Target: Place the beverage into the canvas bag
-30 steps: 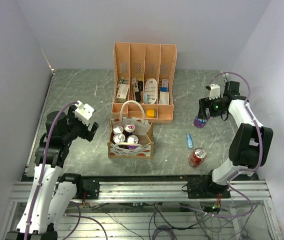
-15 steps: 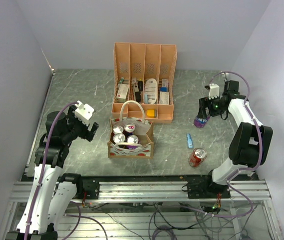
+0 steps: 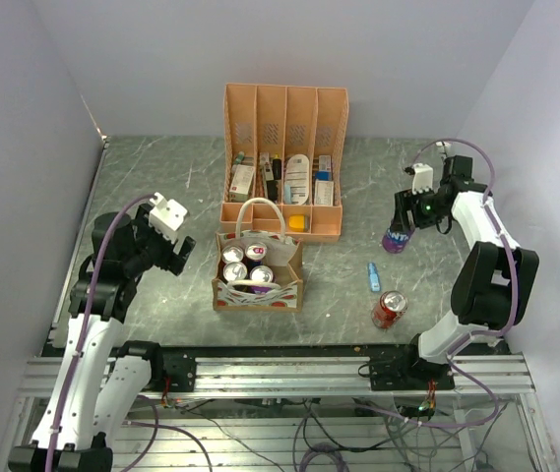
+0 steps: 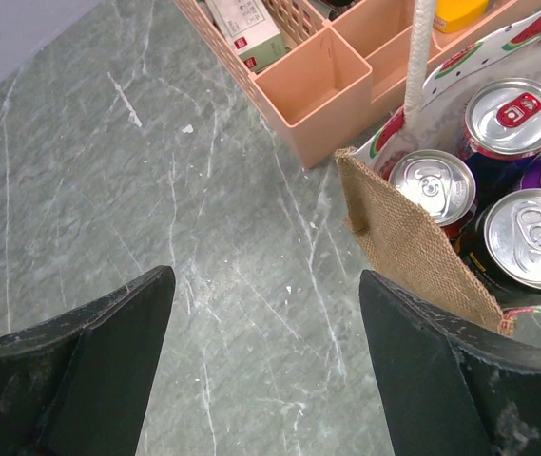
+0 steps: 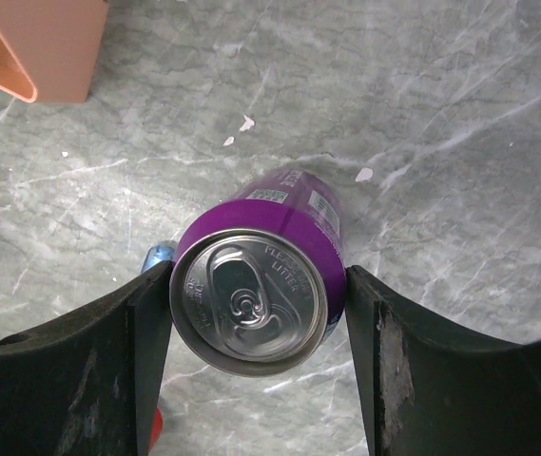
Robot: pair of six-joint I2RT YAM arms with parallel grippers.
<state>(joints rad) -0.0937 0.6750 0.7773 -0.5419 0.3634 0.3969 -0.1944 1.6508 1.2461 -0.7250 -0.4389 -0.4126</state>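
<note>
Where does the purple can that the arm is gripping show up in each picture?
Top external: purple can at right, mid-height.
Right wrist: dead centre, lid facing the camera.
Left wrist: not in it; those cans sit in the canvas bag.
Shared landmark: the peach file organiser.

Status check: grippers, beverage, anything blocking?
Left gripper open, empty, beside canvas bag. Right gripper shut on purple can, far right. Bag already holds four cans; tight fit likely.
</note>
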